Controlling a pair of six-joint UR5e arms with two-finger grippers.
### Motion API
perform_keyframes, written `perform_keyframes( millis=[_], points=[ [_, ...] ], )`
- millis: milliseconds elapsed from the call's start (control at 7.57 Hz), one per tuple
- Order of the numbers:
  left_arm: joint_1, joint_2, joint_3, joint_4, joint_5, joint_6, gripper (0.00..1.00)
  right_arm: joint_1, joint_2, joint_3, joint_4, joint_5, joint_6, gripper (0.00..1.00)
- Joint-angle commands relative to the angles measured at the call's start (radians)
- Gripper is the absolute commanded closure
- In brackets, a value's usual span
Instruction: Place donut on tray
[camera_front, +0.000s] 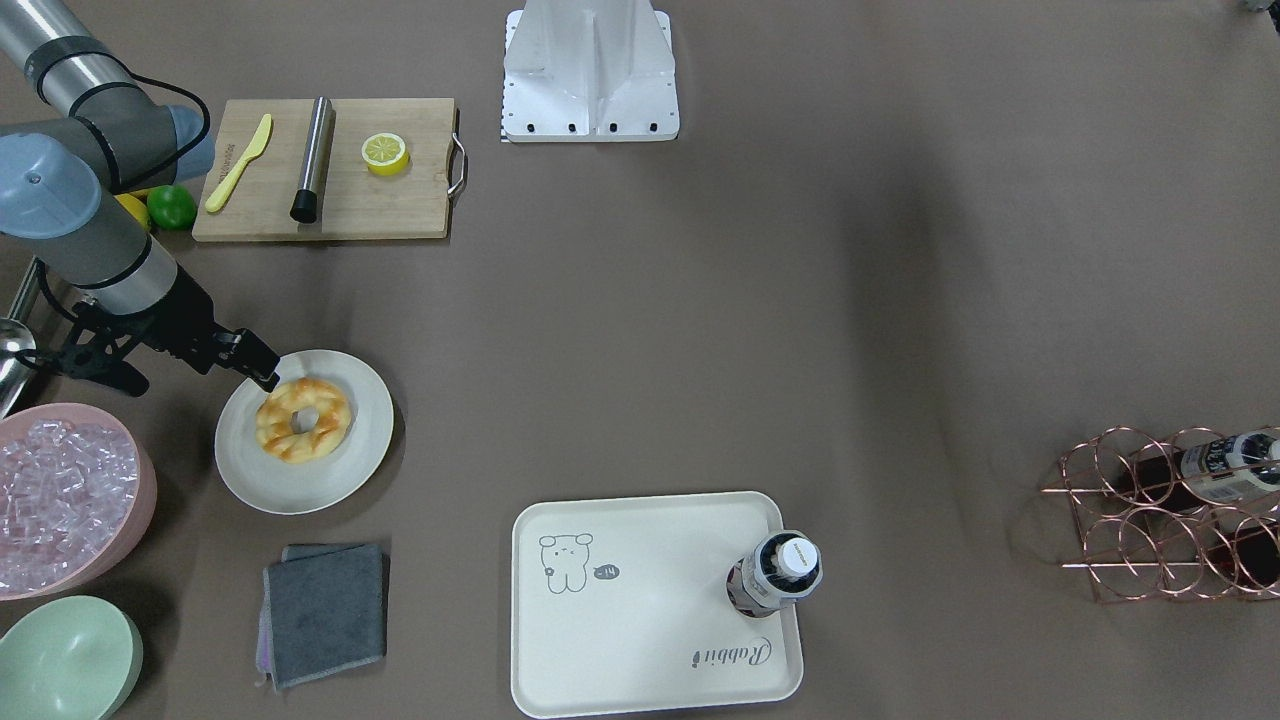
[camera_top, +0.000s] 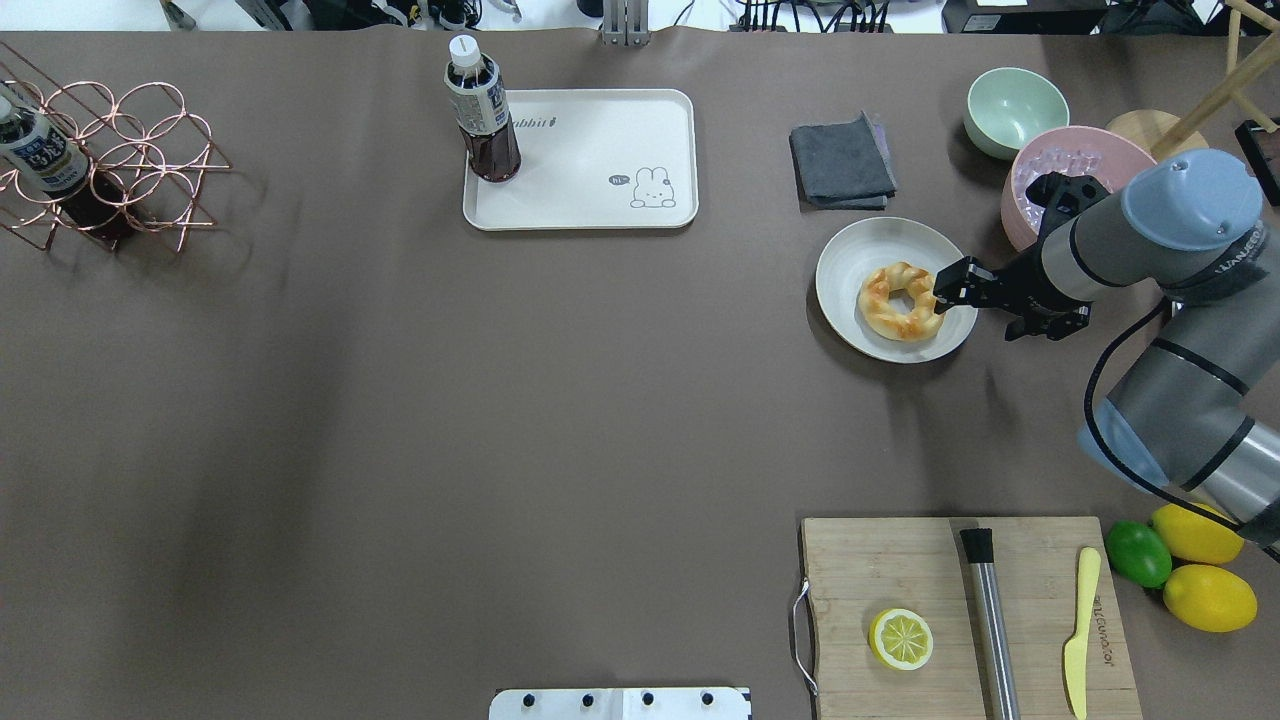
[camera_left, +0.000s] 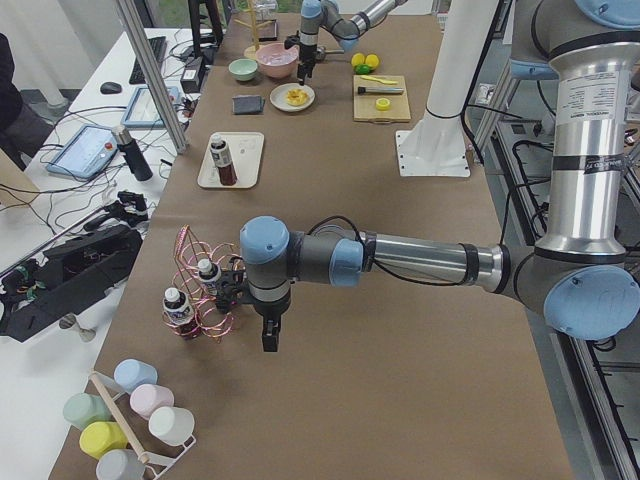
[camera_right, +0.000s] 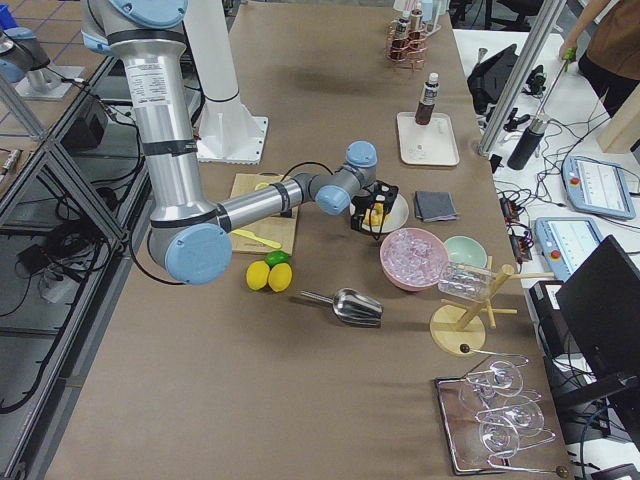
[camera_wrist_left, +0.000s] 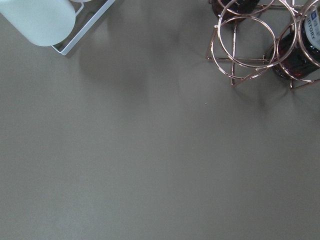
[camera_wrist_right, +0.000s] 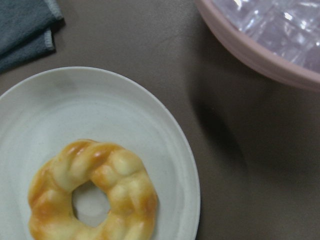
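Note:
The donut (camera_front: 303, 420), a golden twisted ring, lies on a round off-white plate (camera_front: 300, 490). It also shows in the overhead view (camera_top: 900, 300) and the right wrist view (camera_wrist_right: 92, 192). My right gripper (camera_front: 264, 375) hovers at the plate's rim right beside the donut, jaws apart and empty, and shows in the overhead view (camera_top: 942, 288). The cream rabbit tray (camera_front: 640, 620) lies apart from the plate, with a dark drink bottle (camera_front: 780, 575) standing at the middle of one short end. My left gripper (camera_left: 268, 343) hangs over bare table by the wire rack; I cannot tell whether it is open or shut.
A pink bowl of ice (camera_front: 60, 490) stands close behind the right gripper. A folded grey cloth (camera_front: 325, 610) and a green bowl (camera_front: 60, 660) lie near the plate. A cutting board (camera_front: 400, 210) holds a halved lemon, a steel tube and a yellow knife. A copper wire rack (camera_front: 1160, 510) holds bottles.

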Motion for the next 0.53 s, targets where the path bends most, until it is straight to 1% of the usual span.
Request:
perform_keyframes(
  millis=[0,396],
  points=[
    [0.000,0.000,0.000,0.000,0.000,0.000,0.01,-0.002,-0.019,-0.010,0.003,0.000,-0.008,0.12],
    [0.000,0.000,-0.002,0.000,0.000,0.000,0.01,-0.003,-0.007,-0.052,0.004,-0.002,-0.011,0.13]
  ],
)
